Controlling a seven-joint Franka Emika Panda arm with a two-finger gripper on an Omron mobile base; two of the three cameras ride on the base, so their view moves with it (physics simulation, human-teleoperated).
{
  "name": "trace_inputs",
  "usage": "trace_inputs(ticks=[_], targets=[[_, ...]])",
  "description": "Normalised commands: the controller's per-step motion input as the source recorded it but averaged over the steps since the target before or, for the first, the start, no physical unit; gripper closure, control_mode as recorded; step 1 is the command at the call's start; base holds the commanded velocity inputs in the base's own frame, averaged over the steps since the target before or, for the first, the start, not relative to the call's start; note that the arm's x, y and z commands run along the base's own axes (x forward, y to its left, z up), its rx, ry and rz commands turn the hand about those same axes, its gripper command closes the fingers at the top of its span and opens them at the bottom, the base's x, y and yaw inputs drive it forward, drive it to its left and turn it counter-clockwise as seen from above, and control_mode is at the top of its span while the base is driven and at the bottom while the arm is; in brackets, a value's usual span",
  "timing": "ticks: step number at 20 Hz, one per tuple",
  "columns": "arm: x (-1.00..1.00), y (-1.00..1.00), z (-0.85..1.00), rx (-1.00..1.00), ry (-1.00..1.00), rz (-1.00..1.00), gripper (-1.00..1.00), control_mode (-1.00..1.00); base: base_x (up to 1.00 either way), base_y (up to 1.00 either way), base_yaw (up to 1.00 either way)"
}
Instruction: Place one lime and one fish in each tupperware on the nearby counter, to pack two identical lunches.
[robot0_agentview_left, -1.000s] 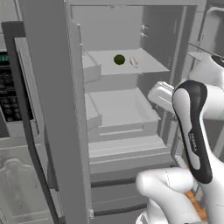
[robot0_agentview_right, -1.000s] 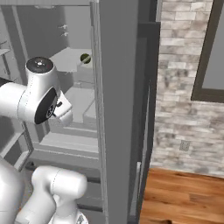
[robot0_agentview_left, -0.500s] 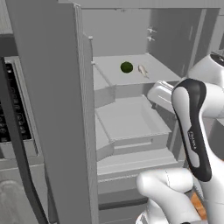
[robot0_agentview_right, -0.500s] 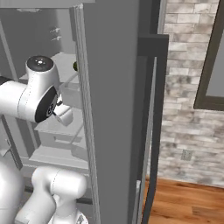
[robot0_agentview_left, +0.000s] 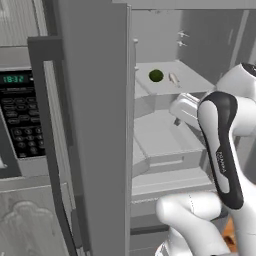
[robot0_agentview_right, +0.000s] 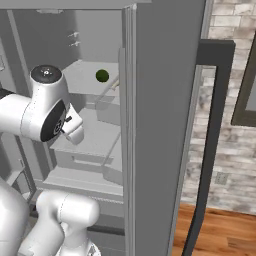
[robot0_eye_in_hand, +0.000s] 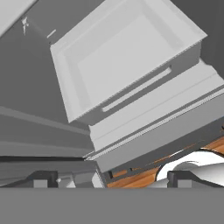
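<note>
Inside the open fridge a small green lime (robot0_agentview_left: 156, 75) lies on the upper shelf, with a slim pale fish (robot0_agentview_left: 173, 78) just to its right. From the right base view the lime (robot0_agentview_right: 102, 75) sits on that same shelf. My gripper (robot0_eye_in_hand: 113, 179) is open and holds nothing; its dark fingertips (robot0_eye_in_hand: 43, 178) stand wide apart. It hangs below the lime's shelf and looks down over a white fridge drawer (robot0_eye_in_hand: 127, 65). The tupperware is out of view.
The left fridge door (robot0_agentview_left: 90, 125) stands close in front, with a microwave keypad (robot0_agentview_left: 20, 110) beside it and a grey wood-grained cabinet door (robot0_agentview_left: 25, 225) below. The right door (robot0_agentview_right: 165, 125) carries a dark handle (robot0_agentview_right: 210, 125). Brick wall and wooden floor (robot0_agentview_right: 225, 235) lie beyond.
The whole picture has shifted, so the base has driven and the fridge doors now loom larger and closer. The arm keeps its pose and the gripper stays open.
</note>
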Motion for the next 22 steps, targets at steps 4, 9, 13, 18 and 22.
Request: trace_inputs(ticks=[4, 9, 13, 18, 22], targets=[[0.00, 0.00, 0.00, 0.00, 0.00, 0.00, -1.00, 1.00, 0.00, 0.00, 0.07], [0.00, 0.00, 0.00, 0.00, 0.00, 0.00, -1.00, 1.00, 0.88, -0.09, -0.08], [0.00, 0.00, 0.00, 0.00, 0.00, 0.00, -1.00, 1.00, 0.54, -0.02, -0.06], [0.33, 0.00, 0.72, -0.25, -0.31, -0.01, -1.00, -1.00, 0.00, 0.00, 0.00], [0.23, 0.00, 0.86, -0.28, -0.42, 0.01, -1.00, -1.00, 0.00, 0.00, 0.00]])
